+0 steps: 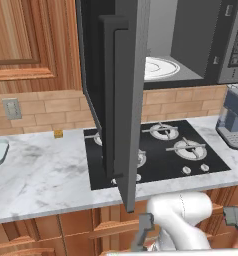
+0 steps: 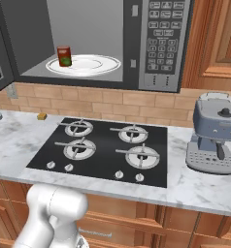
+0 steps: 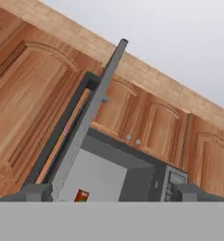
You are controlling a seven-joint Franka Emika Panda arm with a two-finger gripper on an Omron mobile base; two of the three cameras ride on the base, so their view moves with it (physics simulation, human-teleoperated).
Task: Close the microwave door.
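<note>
Two dark fingertips stand well apart — the gripper is spread, grasping nothing. Microwave door swung wide off the microwave — its bottom hidden in the hand view; red can half-hidden near turntable's edge.

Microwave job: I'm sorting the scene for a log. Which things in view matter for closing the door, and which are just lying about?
For the job:
microwave door, swung wide open
microwave
gripper, aimed at the door's edge

Lying about:
red can on the turntable
stovetop
coffee machine
small yellow block on the counter
</note>
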